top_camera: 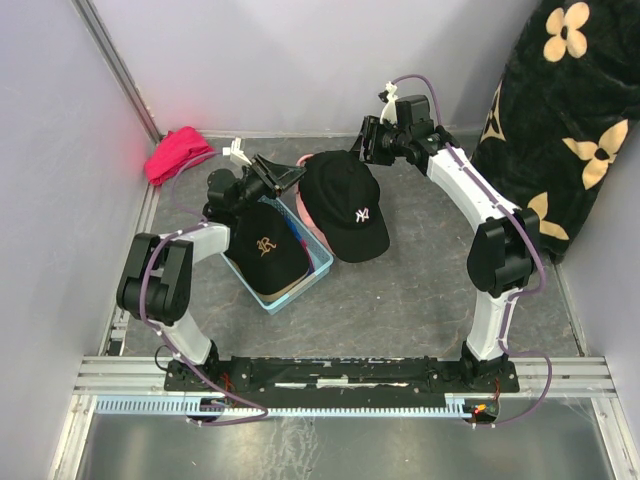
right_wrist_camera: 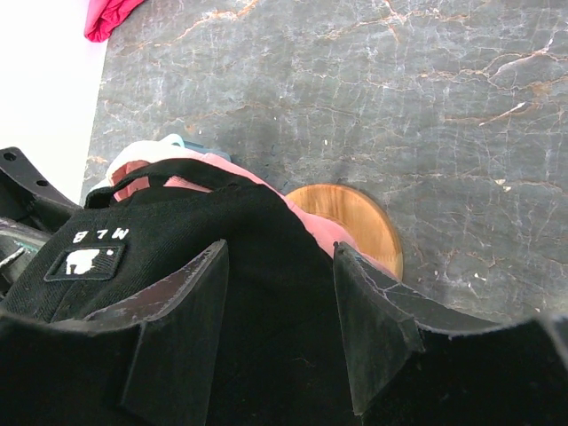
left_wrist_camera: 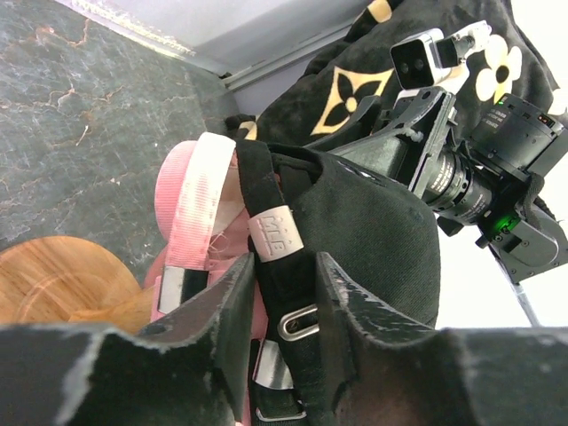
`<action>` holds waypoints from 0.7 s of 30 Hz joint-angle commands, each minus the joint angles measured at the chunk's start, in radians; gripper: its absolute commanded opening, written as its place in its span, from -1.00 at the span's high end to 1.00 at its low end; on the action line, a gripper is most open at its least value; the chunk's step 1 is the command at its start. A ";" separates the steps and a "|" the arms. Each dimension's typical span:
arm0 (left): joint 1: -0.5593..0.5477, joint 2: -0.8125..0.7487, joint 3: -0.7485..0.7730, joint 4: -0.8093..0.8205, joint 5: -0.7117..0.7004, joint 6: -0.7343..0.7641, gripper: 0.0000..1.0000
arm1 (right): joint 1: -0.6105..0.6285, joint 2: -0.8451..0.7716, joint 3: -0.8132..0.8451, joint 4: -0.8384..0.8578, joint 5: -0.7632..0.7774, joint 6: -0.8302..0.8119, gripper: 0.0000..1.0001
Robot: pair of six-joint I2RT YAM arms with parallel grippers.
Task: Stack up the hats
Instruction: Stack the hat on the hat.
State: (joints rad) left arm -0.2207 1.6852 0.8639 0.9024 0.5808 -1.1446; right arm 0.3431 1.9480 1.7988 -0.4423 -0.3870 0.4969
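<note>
A black hat with a white logo (top_camera: 345, 205) (left_wrist_camera: 382, 231) (right_wrist_camera: 177, 222) lies over a light pink hat (left_wrist_camera: 191, 204) (right_wrist_camera: 319, 226) on a round wooden stand (right_wrist_camera: 355, 217) (left_wrist_camera: 53, 275). My left gripper (top_camera: 285, 178) (left_wrist_camera: 284, 259) is closing on the black hat's back strap, next to its metal buckle. My right gripper (top_camera: 365, 150) (right_wrist_camera: 280, 247) stands open, its fingers straddling the black hat's crown at the far side. A second black hat with a gold logo (top_camera: 262, 245) tops other hats in a blue bin (top_camera: 312, 268).
A red-pink cloth bundle (top_camera: 178, 152) (right_wrist_camera: 106, 13) lies at the back left corner. A black blanket with cream flowers (top_camera: 565, 120) leans at the right wall. Walls close in on the left, back and right.
</note>
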 commanded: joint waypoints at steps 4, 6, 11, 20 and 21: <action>-0.007 0.005 0.015 0.145 0.035 -0.067 0.43 | 0.029 0.014 0.040 -0.026 -0.020 -0.021 -0.18; -0.006 -0.003 0.001 0.143 0.012 -0.068 0.49 | 0.030 0.013 0.040 -0.028 -0.018 -0.021 -0.18; -0.006 -0.012 -0.029 0.139 -0.037 -0.073 0.60 | 0.030 0.012 0.042 -0.035 -0.017 -0.024 -0.18; -0.006 -0.051 -0.065 0.046 -0.099 -0.024 0.78 | 0.031 0.012 0.035 -0.039 -0.006 -0.030 -0.19; -0.006 -0.056 -0.065 0.032 -0.105 -0.017 0.79 | 0.030 0.012 0.036 -0.042 -0.002 -0.032 -0.19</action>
State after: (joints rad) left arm -0.2222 1.6852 0.8116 0.9703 0.5175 -1.1847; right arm 0.3473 1.9480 1.8008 -0.4446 -0.3794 0.4885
